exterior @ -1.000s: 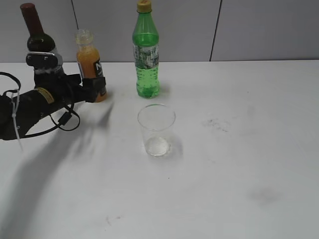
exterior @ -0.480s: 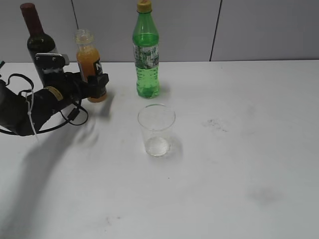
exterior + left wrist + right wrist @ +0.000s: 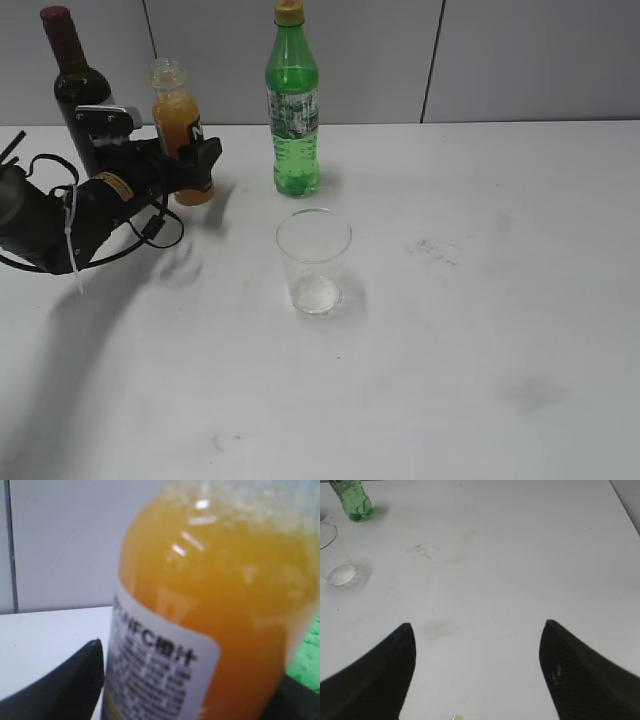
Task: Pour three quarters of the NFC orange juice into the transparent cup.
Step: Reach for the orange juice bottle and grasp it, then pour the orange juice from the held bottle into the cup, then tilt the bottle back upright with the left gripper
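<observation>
closing in on the nfc orange juice, uncapped and nearly full at the table's back left.
likely heavy and slick for its size; take it low on the label. left gripper straddles it, contact unclear; right gripper gapes, empty.

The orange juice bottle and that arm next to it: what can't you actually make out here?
- Grip: exterior view, left gripper covers the orange juice bottle lower body; contact unclear.
- Left wrist view: bottle blurred, neck and base cut off.
- Right gripper: absent from exterior view.
- Transparent cup: cut by right wrist view's left edge.
</observation>
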`<action>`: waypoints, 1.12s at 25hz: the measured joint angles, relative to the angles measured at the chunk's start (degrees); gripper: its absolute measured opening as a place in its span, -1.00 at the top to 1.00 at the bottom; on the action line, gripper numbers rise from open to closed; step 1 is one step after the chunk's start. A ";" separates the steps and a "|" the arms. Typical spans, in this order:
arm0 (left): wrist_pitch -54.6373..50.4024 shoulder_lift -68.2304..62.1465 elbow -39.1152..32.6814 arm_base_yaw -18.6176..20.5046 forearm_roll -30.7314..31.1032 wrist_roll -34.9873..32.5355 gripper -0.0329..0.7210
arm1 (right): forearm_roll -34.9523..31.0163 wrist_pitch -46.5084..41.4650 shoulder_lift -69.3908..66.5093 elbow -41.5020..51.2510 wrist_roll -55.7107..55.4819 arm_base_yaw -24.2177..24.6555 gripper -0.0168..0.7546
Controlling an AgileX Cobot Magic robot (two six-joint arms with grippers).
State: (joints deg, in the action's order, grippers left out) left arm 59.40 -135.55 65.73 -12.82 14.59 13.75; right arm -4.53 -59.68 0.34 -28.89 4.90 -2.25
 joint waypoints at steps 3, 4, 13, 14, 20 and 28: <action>0.45 0.00 0.00 0.00 0.19 0.05 -0.63 | 0.00 0.00 0.00 0.00 0.00 0.00 -0.58; 0.45 0.00 0.00 0.00 0.23 0.05 -0.61 | 0.00 0.00 0.00 0.00 0.00 0.00 -0.58; 1.21 0.39 -0.77 0.00 2.86 -0.26 -0.33 | 0.00 0.00 0.00 0.00 0.00 0.00 -0.58; 1.21 0.90 -1.66 -0.12 2.53 -0.99 -0.33 | 0.00 0.00 0.00 0.00 0.00 0.00 -0.58; -0.80 7.45 -10.81 -2.48 -2.75 -12.50 -0.33 | 0.00 0.00 0.00 0.00 0.00 0.00 -0.58; 3.80 21.43 -28.29 -15.00 -26.30 -33.43 -0.33 | 0.00 0.00 0.00 0.00 0.00 0.00 -0.58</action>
State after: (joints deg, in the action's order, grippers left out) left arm 63.19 -114.12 37.44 -27.82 -11.71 -19.68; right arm -4.53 -59.68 0.34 -28.89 4.90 -2.25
